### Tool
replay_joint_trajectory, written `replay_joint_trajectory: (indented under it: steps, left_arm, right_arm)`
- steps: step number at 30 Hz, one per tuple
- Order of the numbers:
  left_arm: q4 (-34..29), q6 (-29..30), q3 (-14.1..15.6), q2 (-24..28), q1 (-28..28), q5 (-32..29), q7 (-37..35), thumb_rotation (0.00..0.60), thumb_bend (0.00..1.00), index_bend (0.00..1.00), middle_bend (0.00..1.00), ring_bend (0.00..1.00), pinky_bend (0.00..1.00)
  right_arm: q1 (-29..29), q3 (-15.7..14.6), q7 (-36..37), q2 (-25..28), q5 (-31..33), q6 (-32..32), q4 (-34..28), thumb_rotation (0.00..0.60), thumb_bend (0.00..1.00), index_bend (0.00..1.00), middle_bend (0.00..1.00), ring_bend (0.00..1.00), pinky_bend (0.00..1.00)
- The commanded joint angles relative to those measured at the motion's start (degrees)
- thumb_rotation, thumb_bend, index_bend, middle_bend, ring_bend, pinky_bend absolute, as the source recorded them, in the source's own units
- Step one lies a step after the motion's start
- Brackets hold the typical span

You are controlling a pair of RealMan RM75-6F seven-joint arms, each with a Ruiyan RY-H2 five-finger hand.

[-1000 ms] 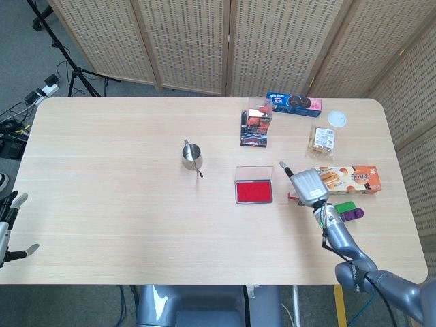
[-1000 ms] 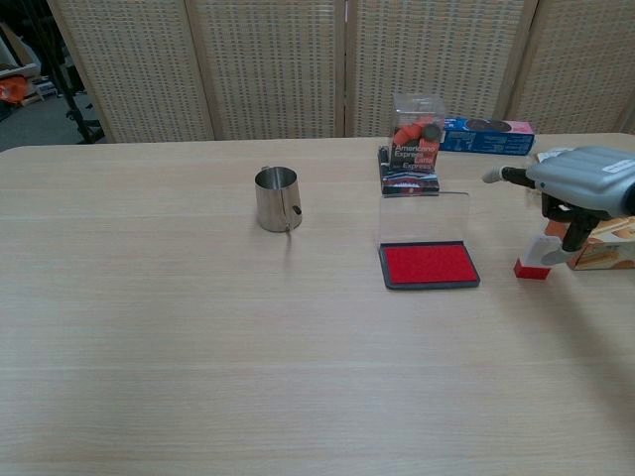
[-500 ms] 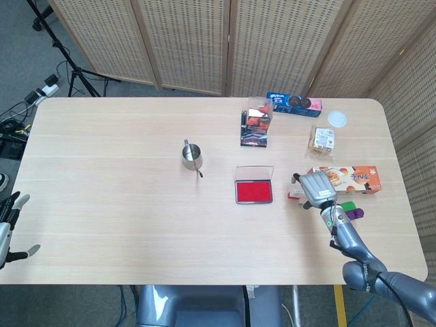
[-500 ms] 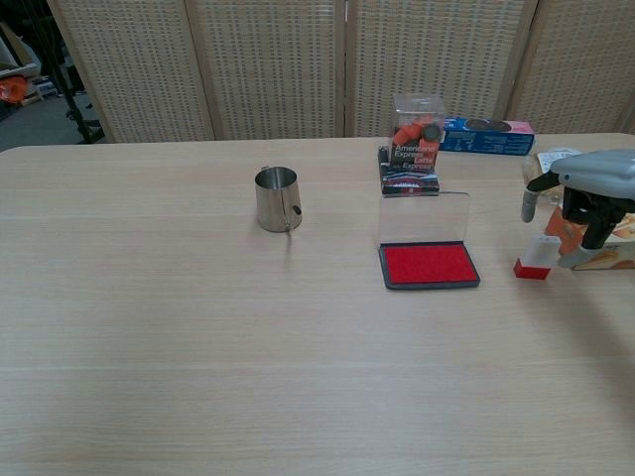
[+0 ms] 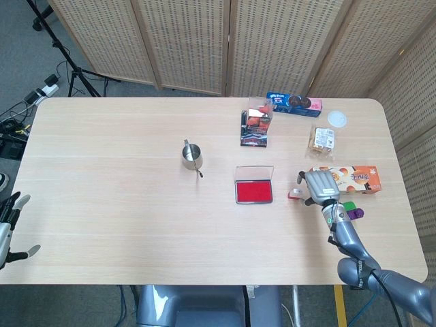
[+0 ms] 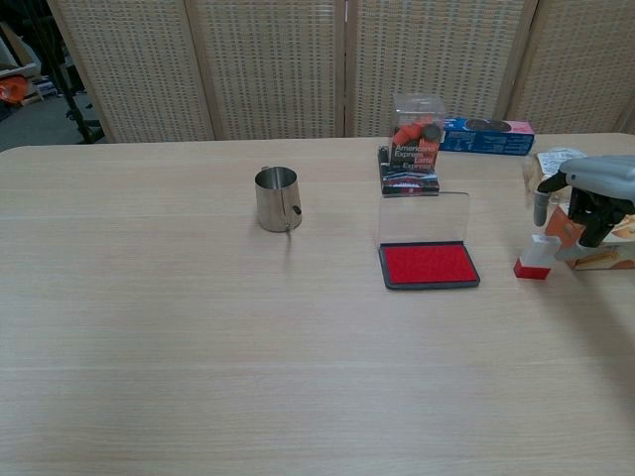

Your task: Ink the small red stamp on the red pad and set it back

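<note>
The small red stamp [image 6: 533,258], a clear-topped block with a red base, stands upright on the table right of the open red ink pad [image 6: 429,265]. In the head view the stamp [image 5: 293,195] pokes out at the left of my right hand [image 5: 319,185], and the pad [image 5: 254,191] lies a little further left. My right hand [image 6: 592,190] hovers just above and right of the stamp with its fingers [image 6: 541,205] spread and hanging down, holding nothing. Off the table's near-left corner my left hand [image 5: 8,231] hangs open.
A steel cup [image 6: 276,198] stands left of the pad. Behind the pad is a clear box [image 6: 416,139] of small items, with a blue cookie pack [image 5: 293,103] further back. An orange box [image 5: 351,178], green and purple blocks [image 5: 349,210] and a snack bag [image 5: 323,138] crowd the right side.
My right hand has shifted slightly to the right and its fingers are less spread than before. The stamp has stayed in the same spot on the table.
</note>
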Motion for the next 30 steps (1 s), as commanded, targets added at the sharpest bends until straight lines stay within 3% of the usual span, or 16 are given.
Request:
replay_joint_trajectory:
  steps: [1,30]
  left_arm:
    - [0.01,0.01,-0.01,-0.03,0.0,-0.02,0.05,0.6,0.0,0.0,0.0,0.0,0.0]
    - [-0.04,-0.02,-0.2,-0.16,-0.01,-0.56,0.38,0.6,0.0,0.0,0.0,0.0,0.0]
  right_arm:
    - [0.11,-0.07,0.02,-0.14,0.41,-0.33,0.38,0.6,0.25,0.42,0.96,1.0,1.0]
    - [2.25,-0.27,-1.85,-1.78,6.24,-3.17,3.43,0.6,0.34,0.47,0.96,1.0,1.0]
